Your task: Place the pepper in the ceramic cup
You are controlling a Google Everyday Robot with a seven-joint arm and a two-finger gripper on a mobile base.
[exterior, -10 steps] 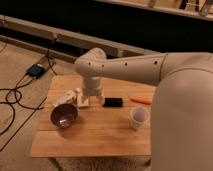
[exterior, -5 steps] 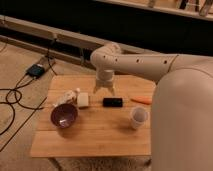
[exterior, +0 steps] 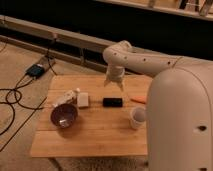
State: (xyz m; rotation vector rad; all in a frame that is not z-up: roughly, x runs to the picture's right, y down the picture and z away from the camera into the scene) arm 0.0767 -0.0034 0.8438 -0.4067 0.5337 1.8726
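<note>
The pepper (exterior: 139,99) is a small orange-red sliver lying on the wooden table (exterior: 95,135) at its right side, its far end hidden behind my white arm. Just in front of it stands the white ceramic cup (exterior: 137,117), upright. My gripper (exterior: 114,83) hangs over the back middle of the table, pointing down, to the left of the pepper and above a black object. Its fingers are spread, open, with nothing between them.
A black rectangular object (exterior: 112,102) lies at the table's middle. A white box (exterior: 83,99), a crumpled packet (exterior: 64,98) and a dark purple bowl (exterior: 64,115) sit at the left. Cables and a power brick (exterior: 36,70) lie on the floor at left.
The arm has swung right and toward the table's back, from over the white box and packet to above the black object. Nothing on the table has moved.
</note>
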